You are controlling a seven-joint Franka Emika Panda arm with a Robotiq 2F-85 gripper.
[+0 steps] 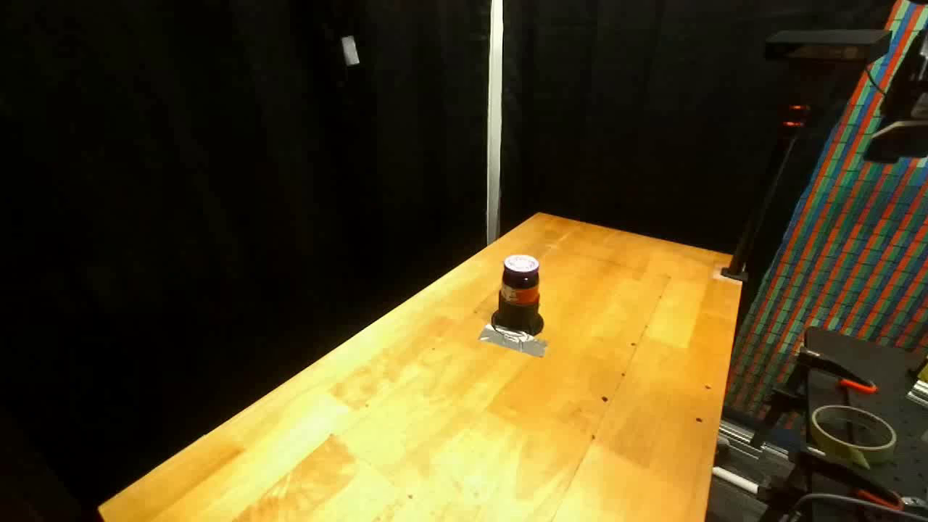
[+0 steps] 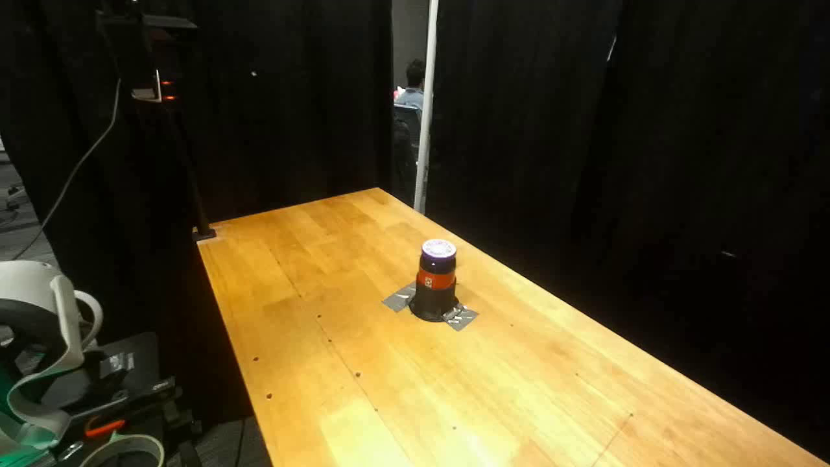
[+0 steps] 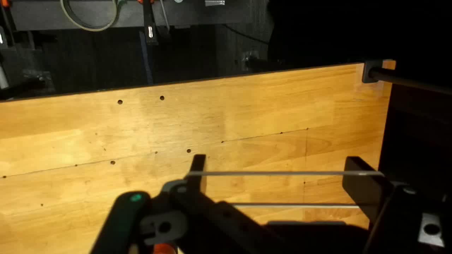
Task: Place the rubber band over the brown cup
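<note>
The brown cup (image 1: 520, 293) stands upright on the wooden table in both exterior views (image 2: 436, 279). It is dark, with a reddish-orange middle band and a pale printed top, and its lower part sits in a black base. In the wrist view a red-orange bit of the cup (image 3: 164, 249) shows at the bottom edge, mostly hidden behind the left finger linkage. My gripper (image 3: 275, 158) is open in the wrist view. A pale rubber band (image 3: 275, 173) is stretched around both fingers, its two strands spanning the gap. I cannot make out the gripper in the exterior views.
Grey tape (image 1: 513, 341) lies at the black base (image 2: 433, 308) on the wooden table (image 1: 449, 435). A black pole stand (image 3: 370, 71) is at a table corner. A tape roll (image 1: 853, 433) and clamps (image 1: 834, 366) lie on a dark surface beside the table.
</note>
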